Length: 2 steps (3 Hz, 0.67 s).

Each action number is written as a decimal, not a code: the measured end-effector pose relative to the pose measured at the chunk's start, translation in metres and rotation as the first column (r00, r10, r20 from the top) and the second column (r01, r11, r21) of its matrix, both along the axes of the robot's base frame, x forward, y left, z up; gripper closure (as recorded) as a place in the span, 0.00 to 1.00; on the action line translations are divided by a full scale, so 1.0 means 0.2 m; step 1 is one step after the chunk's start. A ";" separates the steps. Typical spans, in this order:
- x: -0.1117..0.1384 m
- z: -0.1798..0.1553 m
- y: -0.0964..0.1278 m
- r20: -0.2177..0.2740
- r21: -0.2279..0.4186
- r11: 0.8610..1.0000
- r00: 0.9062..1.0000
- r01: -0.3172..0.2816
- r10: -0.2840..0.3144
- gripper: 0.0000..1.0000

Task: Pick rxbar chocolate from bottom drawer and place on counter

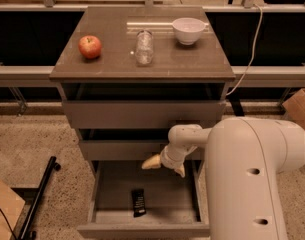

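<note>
The bottom drawer (144,230) is pulled open below the two shut drawers. The rxbar chocolate (138,202), a small flat black wrapper, lies on the drawer floor near the front, left of centre. My gripper (164,166) hangs over the back of the open drawer, just under the middle drawer's front, above and to the right of the bar. Its two pale fingertips stand apart and hold nothing. The counter (112,66) is the glossy brown top of the cabinet.
On the counter stand a red apple (90,46), a glass jar (144,47) and a white bowl (188,30). My white arm fills the lower right. A black pole (39,199) lies on the floor at left, cardboard boxes at both sides.
</note>
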<state>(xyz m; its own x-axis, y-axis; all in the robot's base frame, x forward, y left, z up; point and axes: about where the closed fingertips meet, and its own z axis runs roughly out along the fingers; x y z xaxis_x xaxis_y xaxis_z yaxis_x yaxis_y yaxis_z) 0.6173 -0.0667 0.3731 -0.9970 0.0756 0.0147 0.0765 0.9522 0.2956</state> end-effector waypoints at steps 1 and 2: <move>-0.04 -0.19 0.12 -0.029 0.026 0.999 0.999 0.020 -0.020 0.00; -0.05 -0.40 0.22 -0.067 0.050 0.998 0.997 0.046 -0.043 0.00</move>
